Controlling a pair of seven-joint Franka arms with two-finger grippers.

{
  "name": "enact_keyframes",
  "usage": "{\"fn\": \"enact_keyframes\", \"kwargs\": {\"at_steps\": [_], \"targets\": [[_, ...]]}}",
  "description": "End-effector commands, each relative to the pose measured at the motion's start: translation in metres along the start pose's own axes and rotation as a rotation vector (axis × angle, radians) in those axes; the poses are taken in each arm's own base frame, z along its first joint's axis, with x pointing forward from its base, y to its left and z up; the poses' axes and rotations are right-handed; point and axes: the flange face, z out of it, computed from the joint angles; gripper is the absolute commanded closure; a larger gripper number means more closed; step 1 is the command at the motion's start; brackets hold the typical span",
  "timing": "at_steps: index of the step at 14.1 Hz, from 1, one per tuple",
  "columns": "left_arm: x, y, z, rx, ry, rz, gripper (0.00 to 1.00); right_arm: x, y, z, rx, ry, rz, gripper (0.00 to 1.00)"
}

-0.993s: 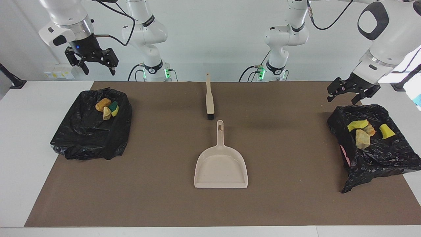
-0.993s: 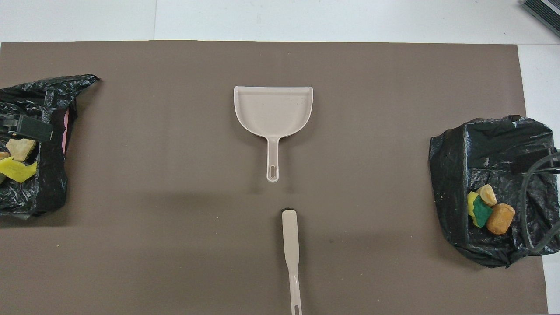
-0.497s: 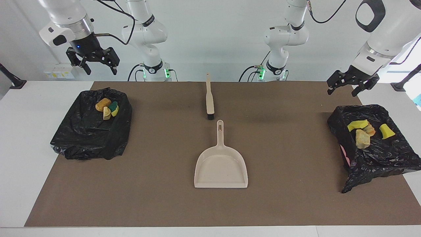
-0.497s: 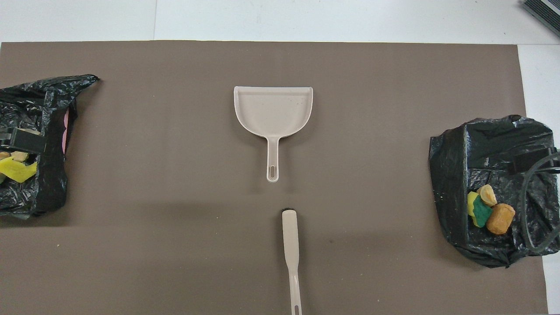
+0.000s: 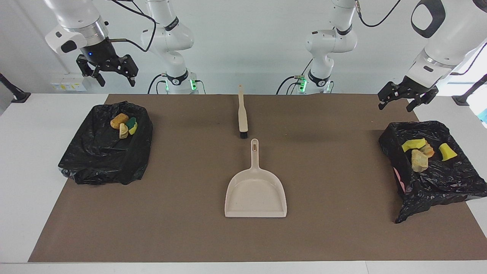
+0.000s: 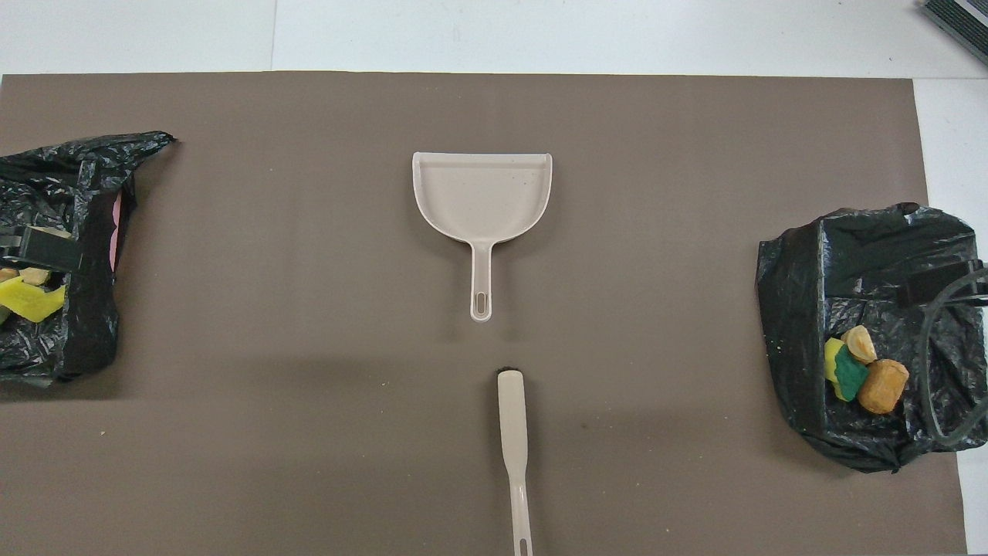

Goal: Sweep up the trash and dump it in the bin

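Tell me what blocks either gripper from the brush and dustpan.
Nothing visible does. The brush and dustpan lie alone mid-mat, untouched. The left gripper and right gripper hang open, each near its own end's bin, where the trash already lies.

Both arms hang raised, left claw (image 5: 404, 99) and right claw (image 5: 108, 72) open, empty.

there are two black bins (image 5: 106, 148) (image 5: 433, 167), one at each end of the brown mat (image 5: 190, 228). one bin holds four trash pieces (image 5: 124, 124), the other bin also four (image 5: 420, 152). there is one beige dustpan (image 5: 255, 192) and one brush (image 5: 242, 114). two grippers are there, left (image 5: 404, 102) and right (image 5: 110, 74).
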Motion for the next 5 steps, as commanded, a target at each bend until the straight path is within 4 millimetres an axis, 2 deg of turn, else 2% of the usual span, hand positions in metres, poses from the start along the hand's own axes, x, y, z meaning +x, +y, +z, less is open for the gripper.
{"fn": "enact_keyframes", "kwargs": {"at_steps": [1, 5], "targets": [[-0.0068, -0.0013, 0.0010, 0.014, 0.003, -0.007, 0.00, -0.0058, 0.0048, 0.0006, 0.017, 0.003, 0.000, 0.00], [-0.0067, -0.0014, 0.0009, 0.016, 0.005, -0.007, 0.00, -0.0050, 0.0051, -0.0001, 0.015, 0.011, 0.001, 0.00]]}}
